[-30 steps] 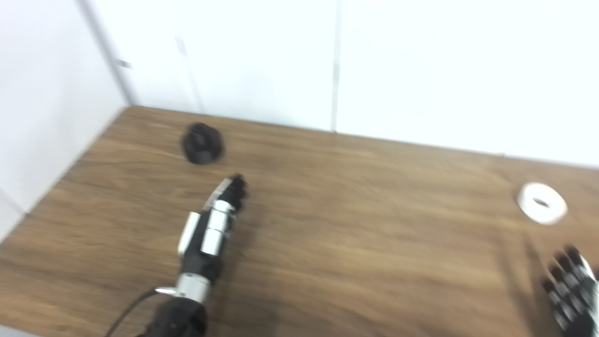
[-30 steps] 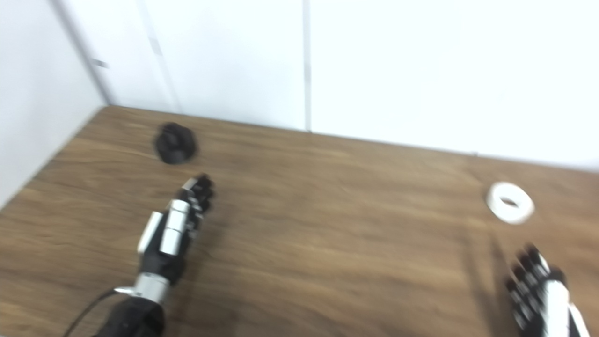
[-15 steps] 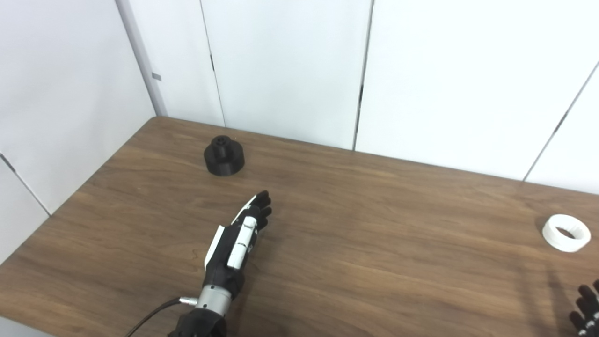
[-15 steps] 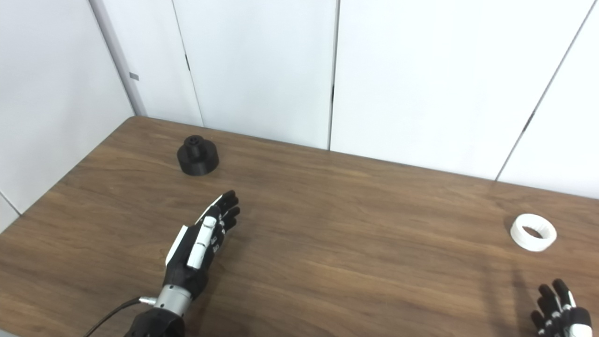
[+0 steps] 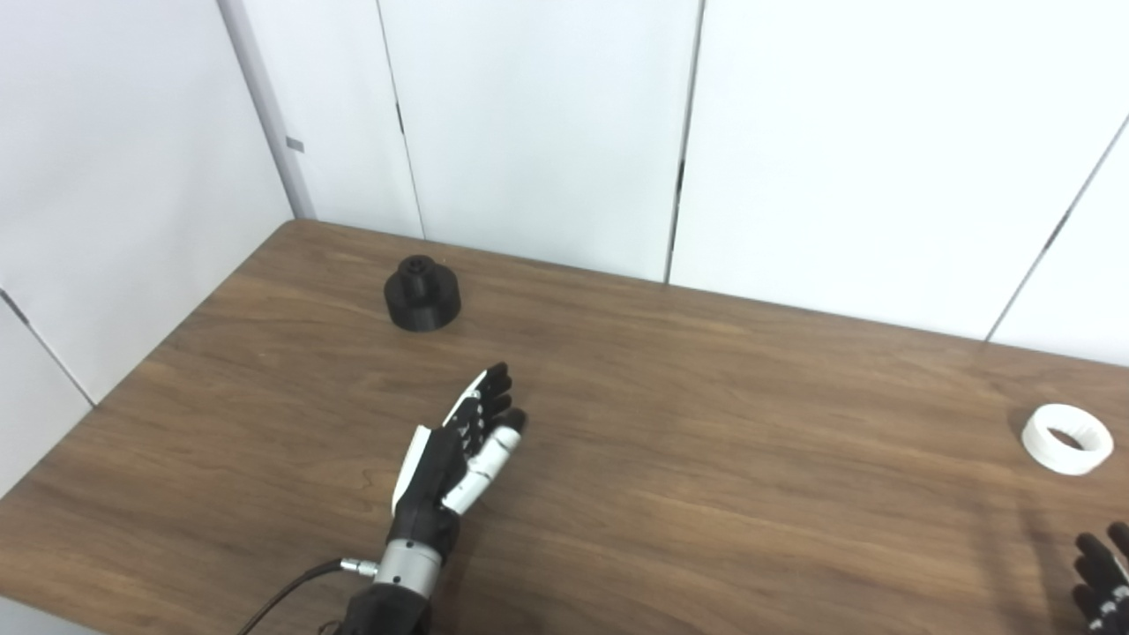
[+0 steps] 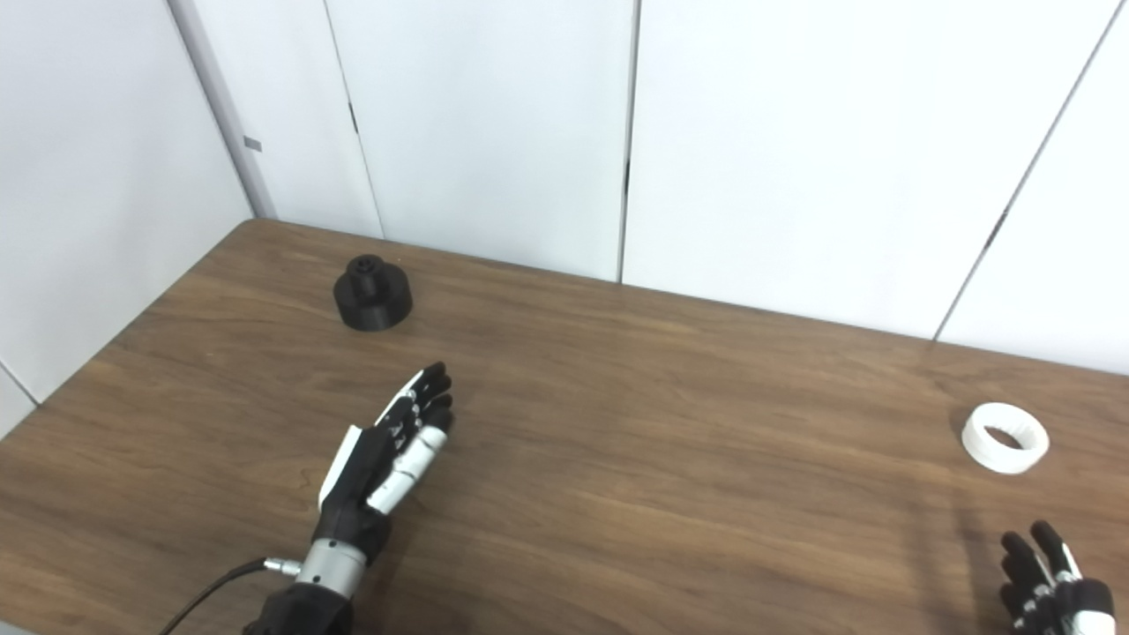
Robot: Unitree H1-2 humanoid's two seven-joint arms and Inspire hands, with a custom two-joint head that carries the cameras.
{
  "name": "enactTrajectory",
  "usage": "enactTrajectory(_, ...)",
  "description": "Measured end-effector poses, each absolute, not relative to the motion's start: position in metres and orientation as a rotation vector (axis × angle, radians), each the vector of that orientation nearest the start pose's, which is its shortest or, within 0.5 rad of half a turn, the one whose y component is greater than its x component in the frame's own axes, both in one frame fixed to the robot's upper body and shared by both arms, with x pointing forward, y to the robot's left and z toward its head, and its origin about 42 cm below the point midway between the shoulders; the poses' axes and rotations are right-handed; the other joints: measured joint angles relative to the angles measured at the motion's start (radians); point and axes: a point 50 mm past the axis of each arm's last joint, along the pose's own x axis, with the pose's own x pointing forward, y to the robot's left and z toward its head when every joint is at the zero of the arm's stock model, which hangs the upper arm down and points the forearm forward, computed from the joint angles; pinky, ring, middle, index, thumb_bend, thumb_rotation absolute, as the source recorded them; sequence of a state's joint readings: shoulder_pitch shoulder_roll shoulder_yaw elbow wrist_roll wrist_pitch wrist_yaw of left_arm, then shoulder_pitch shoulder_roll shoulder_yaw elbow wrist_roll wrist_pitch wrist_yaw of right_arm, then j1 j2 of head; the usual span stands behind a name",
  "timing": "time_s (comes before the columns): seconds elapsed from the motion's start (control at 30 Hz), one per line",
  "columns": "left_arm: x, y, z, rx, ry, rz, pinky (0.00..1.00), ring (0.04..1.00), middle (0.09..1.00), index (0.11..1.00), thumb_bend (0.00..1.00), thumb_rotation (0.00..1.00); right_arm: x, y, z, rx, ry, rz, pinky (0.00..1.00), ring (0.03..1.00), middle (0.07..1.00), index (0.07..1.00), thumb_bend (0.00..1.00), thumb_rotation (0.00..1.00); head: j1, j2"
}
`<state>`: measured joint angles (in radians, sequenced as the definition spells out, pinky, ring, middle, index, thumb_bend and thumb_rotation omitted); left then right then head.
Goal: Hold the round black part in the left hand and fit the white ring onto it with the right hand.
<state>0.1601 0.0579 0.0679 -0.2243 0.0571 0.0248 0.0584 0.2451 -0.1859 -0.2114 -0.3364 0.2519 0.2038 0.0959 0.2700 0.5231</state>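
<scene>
Presently, left eye view: left hand empty, fingers extended, well short of round black part standing on tabletop; white ring far right.

Right eye view: right hand at lower edge, fingers spread, empty, near ring.

Risk: a sideways approach could shove the part away, not grip it.

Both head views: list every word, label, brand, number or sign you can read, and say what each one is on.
None: no readable text shows in either view.
Round black part: no marking visible.
White ring: plain.
Left hand and right hand: no lettering visible.
Brown wooden table: bare grain only.
Small grey tag on the white wall panel: too small to read.
</scene>
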Motion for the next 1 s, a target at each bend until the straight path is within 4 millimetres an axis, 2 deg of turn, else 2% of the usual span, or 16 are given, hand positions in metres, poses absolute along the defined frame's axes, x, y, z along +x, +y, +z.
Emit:
enactTrajectory(0.17,0.230,0.263,0.120,0.204,-0.053,0.206,0.88,0.902,0.923,0.928,0.91,0.28,0.197,-0.321,0.133,0.025,0.064,-0.099,1.00,0.988,0.941,0.956,0.65,1.00,-0.003,0.003)
enactTrajectory(0.33,0.229,0.280,0.131,0.254,-0.069,0.276,0.87,0.912,0.931,0.922,0.98,0.26,0.197,-0.322,0.133,0.023,0.065,-0.099,1.00,0.987,0.939,0.958,0.65,1.00,0.001,0.006)
enactTrajectory(0.37,0.230,0.283,0.135,0.287,-0.059,0.294,0.92,0.938,0.941,0.924,0.99,0.28,0.197,-0.323,0.133,0.021,0.066,-0.100,1.00,0.988,0.937,0.957,0.66,1.00,0.001,0.006)
enactTrajectory(0.47,0.236,0.298,0.152,0.425,-0.019,0.339,0.95,0.975,0.971,0.938,1.00,0.26,0.197,-0.324,0.133,0.017,0.066,-0.099,1.00,0.988,0.939,0.958,0.68,1.00,0.012,0.006)
enactTrajectory(0.6,0.251,0.317,0.165,0.637,0.060,0.376,0.83,0.995,0.999,0.976,1.00,0.24,0.197,-0.325,0.132,0.018,0.068,-0.103,0.97,0.981,0.943,0.962,0.71,1.00,0.024,0.006)
enactTrajectory(0.7,0.265,0.327,0.177,0.742,0.073,0.384,0.74,0.970,1.000,0.969,1.00,0.24,0.198,-0.326,0.131,0.005,0.067,-0.105,0.95,0.966,0.930,0.956,0.71,1.00,0.023,0.006)
enactTrajectory(0.77,0.273,0.331,0.185,0.776,0.056,0.398,0.79,0.989,1.000,0.964,1.00,0.26,0.198,-0.326,0.131,-0.008,0.065,-0.107,0.92,0.958,0.928,0.954,0.70,1.00,0.021,0.008)
enactTrajectory(0.87,0.287,0.338,0.185,0.800,0.083,0.414,0.97,1.000,1.000,0.961,1.00,0.28,0.198,-0.325,0.132,-0.018,0.065,-0.107,0.93,0.954,0.930,0.959,0.70,1.00,0.018,0.005)
enactTrajectory(1.0,0.305,0.356,0.177,0.853,0.153,0.438,1.00,1.000,1.000,0.938,1.00,0.28,0.198,-0.324,0.131,-0.018,0.064,-0.107,0.93,0.949,0.917,0.954,0.69,1.00,0.015,-0.002)
